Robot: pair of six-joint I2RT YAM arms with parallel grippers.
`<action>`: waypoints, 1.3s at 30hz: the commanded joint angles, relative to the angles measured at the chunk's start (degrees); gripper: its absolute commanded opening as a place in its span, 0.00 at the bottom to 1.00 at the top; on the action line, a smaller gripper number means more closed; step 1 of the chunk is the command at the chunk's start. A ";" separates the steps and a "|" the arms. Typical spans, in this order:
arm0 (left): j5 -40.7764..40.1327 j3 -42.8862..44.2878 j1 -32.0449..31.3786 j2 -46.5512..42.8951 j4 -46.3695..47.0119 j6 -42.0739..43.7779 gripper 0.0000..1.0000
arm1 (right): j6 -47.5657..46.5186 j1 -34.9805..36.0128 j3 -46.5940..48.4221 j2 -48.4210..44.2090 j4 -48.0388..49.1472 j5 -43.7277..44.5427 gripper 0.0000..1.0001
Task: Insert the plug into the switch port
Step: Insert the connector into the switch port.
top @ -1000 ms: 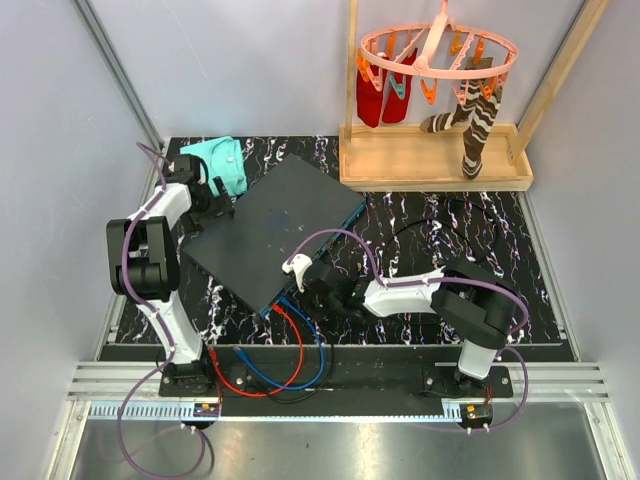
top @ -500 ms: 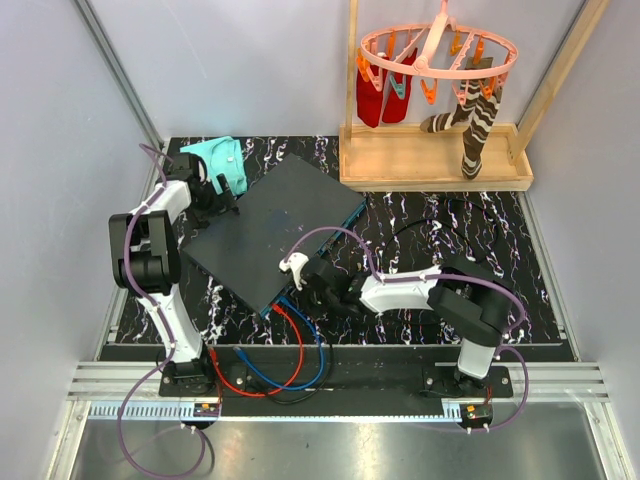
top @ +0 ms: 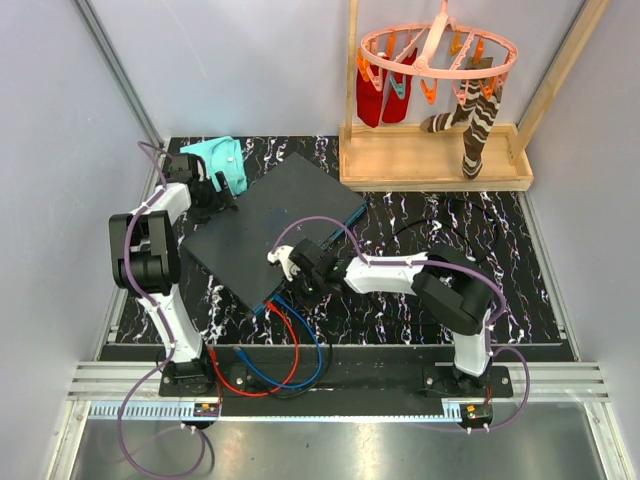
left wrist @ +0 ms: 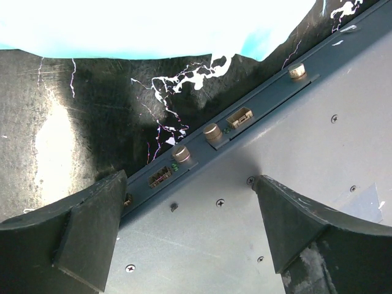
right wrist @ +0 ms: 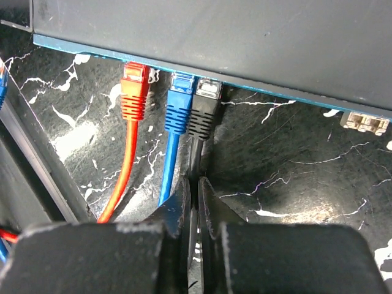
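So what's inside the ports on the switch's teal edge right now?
Three plugs sit in a row at the switch edge: red plug, blue plug, black plug. The casing hides the sockets, so seating depth cannot be seen.

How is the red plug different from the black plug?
The red plug is bright orange-red; the black plug is dark. The right gripper pinches the black plug's cable; the red plug's cable lies free. Both meet the switch edge.
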 commanded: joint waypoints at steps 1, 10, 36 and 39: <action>7.63 -2.74 -3.19 1.32 -11.06 -3.91 0.87 | -2.58 -1.98 3.07 0.14 8.76 2.51 0.03; 4.82 -2.92 -3.45 1.15 -11.06 -3.56 0.87 | 3.48 -4.53 -2.73 -6.45 4.72 -0.30 0.27; 3.59 -2.56 -4.33 1.85 -11.24 -3.47 0.87 | 15.61 -5.94 -5.01 0.04 19.48 -10.41 0.34; 3.59 -2.48 -4.42 1.94 -11.33 -3.47 0.87 | 15.52 -6.03 -6.77 -0.48 19.48 -9.71 0.34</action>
